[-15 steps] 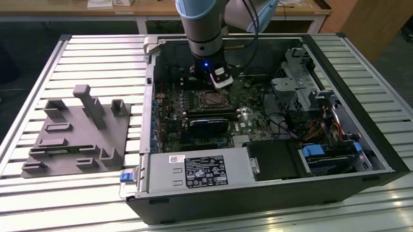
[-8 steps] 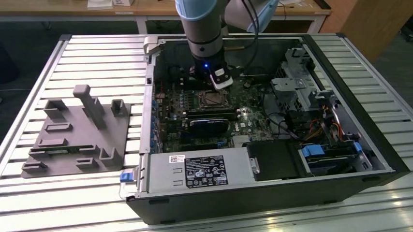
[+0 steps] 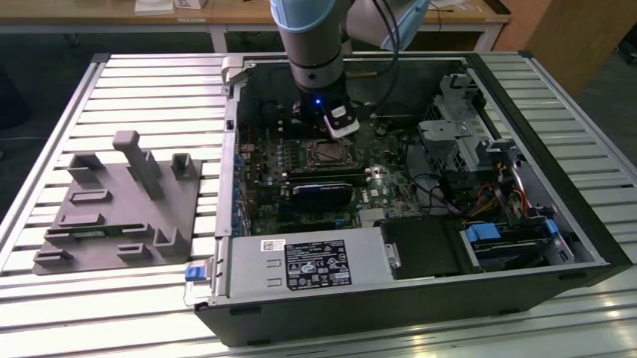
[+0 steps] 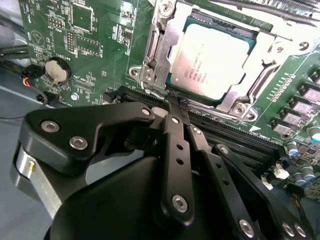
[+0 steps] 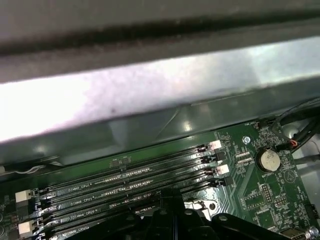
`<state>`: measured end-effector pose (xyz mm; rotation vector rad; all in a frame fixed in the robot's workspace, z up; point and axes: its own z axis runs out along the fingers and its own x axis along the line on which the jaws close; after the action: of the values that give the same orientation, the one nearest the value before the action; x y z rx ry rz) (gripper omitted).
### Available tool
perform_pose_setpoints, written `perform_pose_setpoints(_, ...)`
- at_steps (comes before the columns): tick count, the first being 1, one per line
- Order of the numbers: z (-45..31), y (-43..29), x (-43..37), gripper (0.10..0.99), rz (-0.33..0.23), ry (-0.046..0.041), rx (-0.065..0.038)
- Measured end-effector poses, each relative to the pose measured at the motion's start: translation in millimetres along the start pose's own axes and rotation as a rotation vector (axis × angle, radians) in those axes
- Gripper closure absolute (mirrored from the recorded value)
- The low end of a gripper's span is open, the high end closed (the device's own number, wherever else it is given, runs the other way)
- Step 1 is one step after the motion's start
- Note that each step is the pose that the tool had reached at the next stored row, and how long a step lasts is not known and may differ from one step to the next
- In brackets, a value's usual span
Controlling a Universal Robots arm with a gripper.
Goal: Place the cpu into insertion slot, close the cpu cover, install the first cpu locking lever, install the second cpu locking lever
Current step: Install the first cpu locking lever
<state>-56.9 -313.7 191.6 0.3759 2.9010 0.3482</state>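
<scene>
The cpu [image 4: 216, 56] lies flat in its socket, its silvery top facing up. The cpu cover [image 4: 169, 42], a thin metal frame, lies down around it. In the exterior view the cpu [image 3: 329, 154] sits mid-motherboard inside the open computer case, just under the arm. My gripper [image 4: 173, 101] is shut, its black fingers [image 4: 176, 131] pressed together with nothing seen between them. The tip stands at the socket's edge between the cover and the memory slots [image 4: 235, 137]. The fingers [image 5: 172, 207] also rise in front of the slots in the first wrist view. The gripper [image 3: 335, 136] hangs close above the socket.
A thin metal lever rod [image 4: 260, 11] runs along the socket's far side. A coin battery [image 4: 55, 70] sits on the green board nearby. The case wall [image 5: 150, 95] stands close behind the memory slots [image 5: 130, 180]. A grey fixture block [image 3: 119, 201] lies at the exterior view's left.
</scene>
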Motion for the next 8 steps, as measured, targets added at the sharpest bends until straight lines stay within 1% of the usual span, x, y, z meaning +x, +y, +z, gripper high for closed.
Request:
perform_pose_setpoints(4, -5.0, 1.3, -0.8, 0.98, 0.0, 0.0001, 0.0)
perform_pose_setpoints(8, -12.0, 3.2, -2.0, 0.98, 0.0, 0.0001, 0.0)
